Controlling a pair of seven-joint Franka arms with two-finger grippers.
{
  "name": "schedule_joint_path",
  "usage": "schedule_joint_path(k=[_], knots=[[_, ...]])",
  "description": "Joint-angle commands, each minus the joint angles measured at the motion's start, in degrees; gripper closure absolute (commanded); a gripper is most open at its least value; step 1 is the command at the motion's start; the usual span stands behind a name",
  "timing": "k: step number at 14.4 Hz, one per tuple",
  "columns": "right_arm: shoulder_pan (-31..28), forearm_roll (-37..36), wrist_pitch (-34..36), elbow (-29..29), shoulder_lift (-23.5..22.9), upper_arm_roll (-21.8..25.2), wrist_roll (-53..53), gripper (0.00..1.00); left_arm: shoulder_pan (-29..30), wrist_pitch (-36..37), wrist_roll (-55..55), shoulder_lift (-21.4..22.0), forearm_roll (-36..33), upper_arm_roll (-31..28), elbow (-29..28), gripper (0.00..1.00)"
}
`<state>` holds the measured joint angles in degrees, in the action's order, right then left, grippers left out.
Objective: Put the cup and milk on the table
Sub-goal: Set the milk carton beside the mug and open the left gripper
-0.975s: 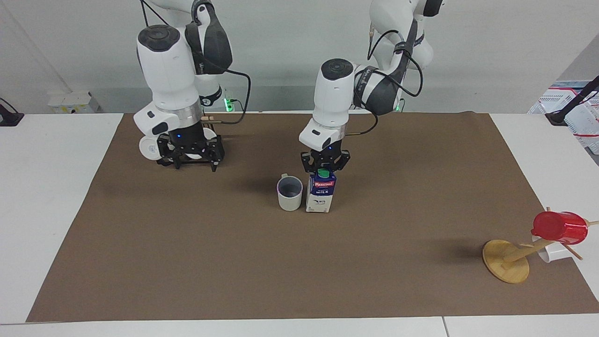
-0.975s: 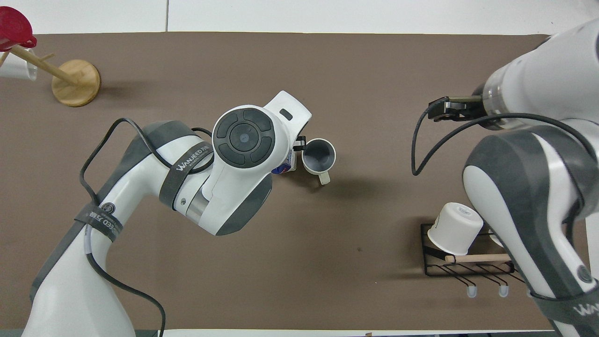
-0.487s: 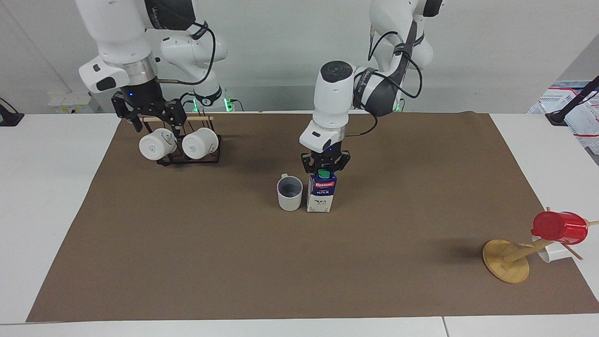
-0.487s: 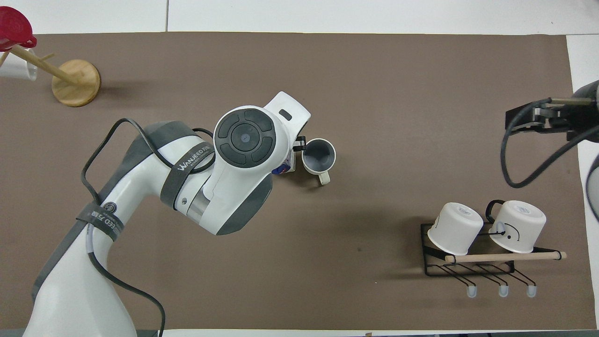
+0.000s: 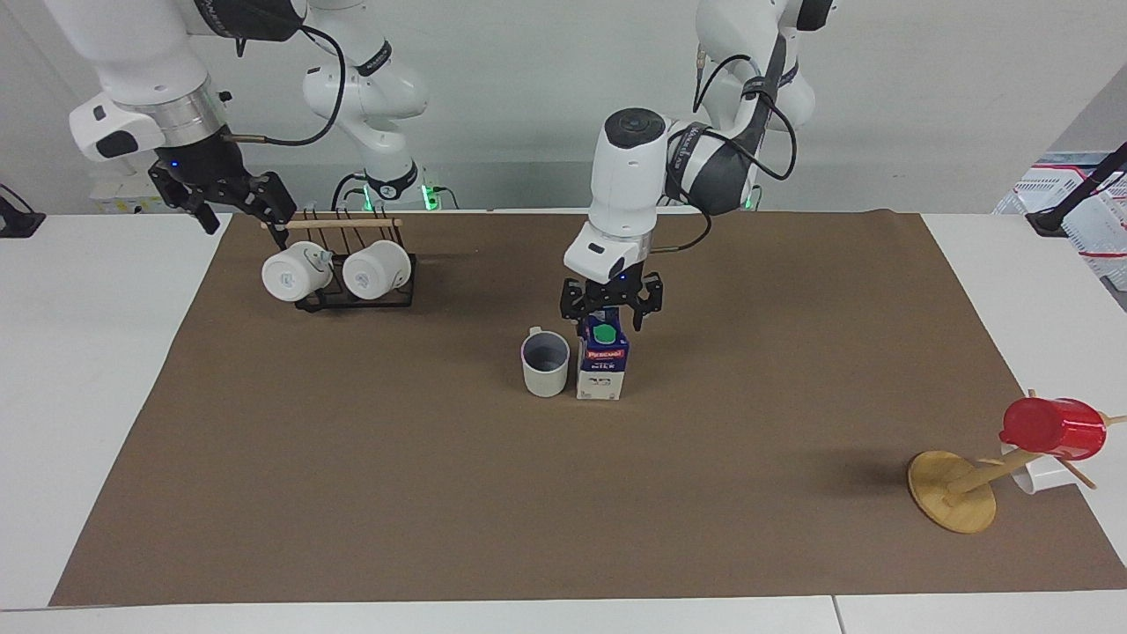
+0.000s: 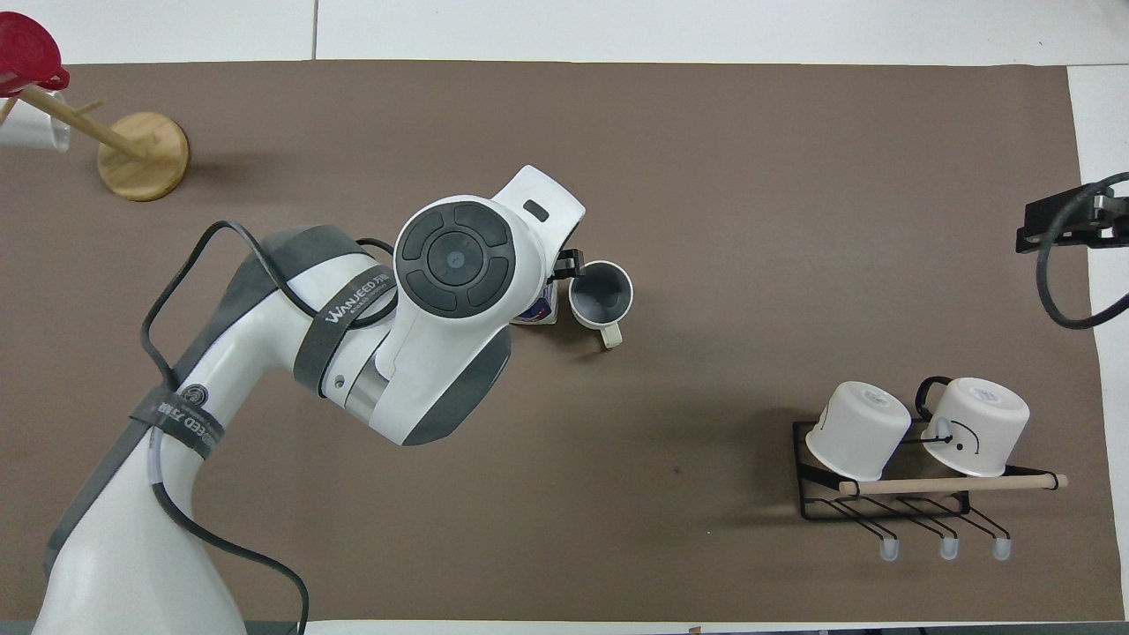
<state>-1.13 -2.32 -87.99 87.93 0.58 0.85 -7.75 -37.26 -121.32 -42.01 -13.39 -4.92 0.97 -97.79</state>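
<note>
The cup stands upright on the brown sheet of the table, mid-table. It also shows in the overhead view. The milk stands upright close beside it, toward the left arm's end. In the overhead view the left arm hides most of the milk. My left gripper is open just over the carton's green cap and does not touch it. My right gripper is open and empty, raised over the sheet's edge by the mug rack.
A black wire rack holding two white mugs sits near the robots at the right arm's end and also shows in the overhead view. A wooden mug tree stands with a red cup at the left arm's end.
The left gripper let go of the milk's top and rose a little. The right gripper lifted from in front of the rack and moved up and out toward the right arm's end.
</note>
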Motion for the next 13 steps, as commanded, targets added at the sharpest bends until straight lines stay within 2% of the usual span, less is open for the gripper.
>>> schedule_joint_path(k=[1, 7, 13], knots=[[-3.96, 1.44, 0.28, -0.66, -0.49, -0.32, 5.71, 0.0, -0.18, 3.71, -0.61, 3.27, -0.44, -1.23, -0.21, 0.0], [-3.97, 1.44, 0.01, 0.14, -0.14, -0.41, 7.23, 0.0, 9.03, 7.67, 4.2, 8.02, -0.18, -1.15, -1.09, 0.0], [-3.8, 1.26, 0.45, 0.05, -0.14, -0.84, 7.32, 0.0, 21.51, 14.08, 27.56, 9.43, 3.51, -1.41, -1.18, 0.0]])
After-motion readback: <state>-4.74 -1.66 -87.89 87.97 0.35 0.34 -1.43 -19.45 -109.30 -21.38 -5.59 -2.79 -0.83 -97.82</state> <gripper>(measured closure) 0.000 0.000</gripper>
